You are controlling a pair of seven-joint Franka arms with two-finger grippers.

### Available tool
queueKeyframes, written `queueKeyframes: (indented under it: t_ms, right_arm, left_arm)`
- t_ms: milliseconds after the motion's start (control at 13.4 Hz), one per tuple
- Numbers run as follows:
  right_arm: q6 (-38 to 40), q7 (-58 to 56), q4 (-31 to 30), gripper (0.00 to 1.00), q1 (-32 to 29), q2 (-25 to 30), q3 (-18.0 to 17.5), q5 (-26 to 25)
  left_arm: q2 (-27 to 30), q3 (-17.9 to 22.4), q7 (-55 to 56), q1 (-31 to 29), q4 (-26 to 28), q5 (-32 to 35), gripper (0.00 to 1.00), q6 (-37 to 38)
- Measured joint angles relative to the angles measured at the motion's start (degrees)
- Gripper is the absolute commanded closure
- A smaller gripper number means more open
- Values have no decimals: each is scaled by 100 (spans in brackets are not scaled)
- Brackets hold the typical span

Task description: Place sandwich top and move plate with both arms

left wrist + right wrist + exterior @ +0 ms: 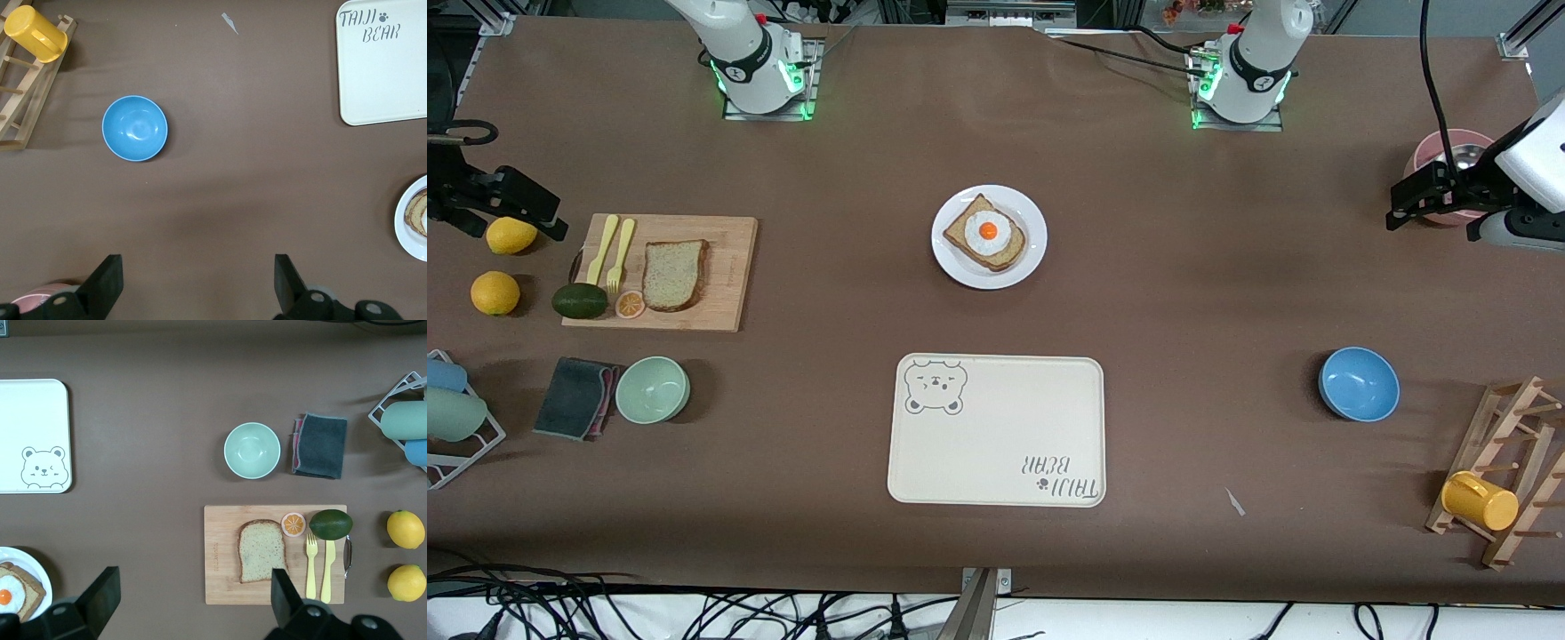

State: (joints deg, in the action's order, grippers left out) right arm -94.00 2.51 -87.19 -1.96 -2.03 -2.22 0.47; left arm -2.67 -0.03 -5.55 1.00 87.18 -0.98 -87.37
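Front view, speckled squarish sandwich top [675,275] on wooden board [720,267], round white plate [1032,258], both tools [197,283] [193,597] spread

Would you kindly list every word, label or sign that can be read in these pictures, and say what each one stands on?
"TAIJI BEAR", with a small paw mark: printed on the cream tray, in the corner across from its bear-face drawing; upside down in the front view, upright in the left wrist view.
A faint mark on the cutting board: too small to read.
No other text shows.
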Motion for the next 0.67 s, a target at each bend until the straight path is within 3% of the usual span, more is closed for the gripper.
queueKeyframes:
  t_ms: [670]
  right_arm:
    - [-2, 0, 0, 0, 3, 0, -3, -6]
  left_arm:
    - [-2, 0, 5, 0, 107, -7, 0, -183]
